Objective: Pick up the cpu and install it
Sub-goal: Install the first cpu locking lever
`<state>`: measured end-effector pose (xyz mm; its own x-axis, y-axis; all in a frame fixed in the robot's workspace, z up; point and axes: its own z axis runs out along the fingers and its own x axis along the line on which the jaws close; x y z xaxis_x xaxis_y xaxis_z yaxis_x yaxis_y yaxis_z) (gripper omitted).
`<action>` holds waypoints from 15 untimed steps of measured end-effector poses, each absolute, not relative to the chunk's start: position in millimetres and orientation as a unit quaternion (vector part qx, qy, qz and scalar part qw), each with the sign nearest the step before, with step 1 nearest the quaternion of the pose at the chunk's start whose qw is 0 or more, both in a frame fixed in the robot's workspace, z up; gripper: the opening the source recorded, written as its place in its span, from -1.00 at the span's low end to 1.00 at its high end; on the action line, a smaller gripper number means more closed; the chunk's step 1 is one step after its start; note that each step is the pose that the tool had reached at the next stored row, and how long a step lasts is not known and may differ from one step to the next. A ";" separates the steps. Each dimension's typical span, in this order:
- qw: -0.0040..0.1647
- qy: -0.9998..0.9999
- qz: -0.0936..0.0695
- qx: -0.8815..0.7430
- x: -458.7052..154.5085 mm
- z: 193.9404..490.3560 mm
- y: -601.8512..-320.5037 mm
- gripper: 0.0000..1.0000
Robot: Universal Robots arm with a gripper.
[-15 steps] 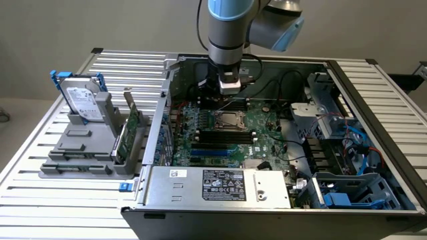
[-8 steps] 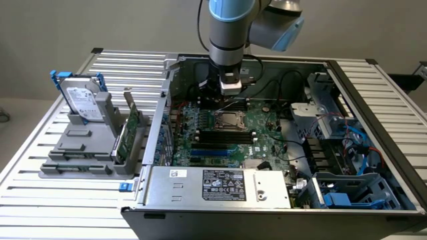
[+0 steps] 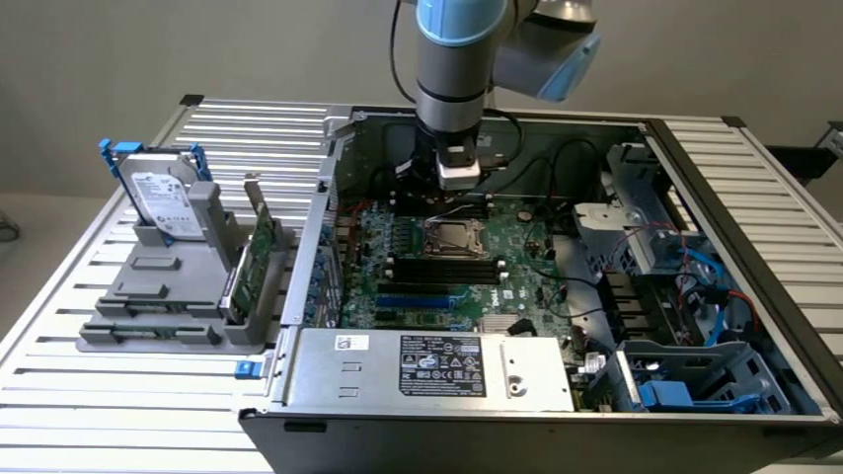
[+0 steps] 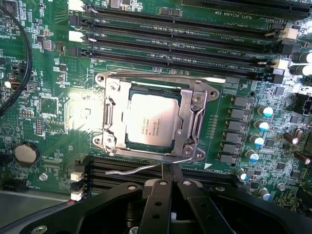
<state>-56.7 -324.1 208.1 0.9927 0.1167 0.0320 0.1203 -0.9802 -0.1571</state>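
Standing off to the side, the exterior view gives me the whole layout. A grey Universal Robots arm (image 3: 455,69) reaches straight down into an open black computer case (image 3: 554,439) that lies on a slatted aluminium table (image 3: 79,395). Its gripper (image 3: 456,196) hangs low over the green motherboard (image 3: 435,296), at the far edge of the square metal socket frame (image 3: 449,235).

On the exterior view's left, outside the case, a silver hard drive with a blue bracket (image 3: 165,202) stands upright in a grey plastic holder (image 3: 158,296). A thin green circuit card (image 3: 259,252) stands on edge beside it, and both are well apart from the arm. A grey metal power supply box with a black label (image 3: 435,367) sits along the near wall of the case.

The wrist view supplies the close detail. The cpu (image 4: 148,119), a small flat square chip with a silvery metal top, lies flat in the socket. The metal frame (image 4: 195,126) surrounds it on every side, and long black memory slots (image 4: 195,48) run along the board beyond it. The gripper (image 4: 170,170) has its two black fingers (image 4: 158,195) pressed together with nothing between them. Their tips sit just beside the frame's edge, over a thin wire lever (image 4: 131,170) and apart from the cpu itself.
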 end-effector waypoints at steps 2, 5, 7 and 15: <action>0.079 -0.060 -0.011 -0.995 -55.7 207.2 -324.1 -0.79; 0.078 -0.060 -0.011 -0.995 -54.4 206.0 -324.1 -0.79; 0.078 -0.059 -0.011 -0.995 -54.1 205.4 -323.9 -0.79; 0.078 -0.060 -0.011 -0.995 -52.1 203.3 -322.7 -0.79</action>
<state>-52.1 -322.7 203.3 0.9926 0.1169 0.0315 0.1204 -0.9808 -0.1535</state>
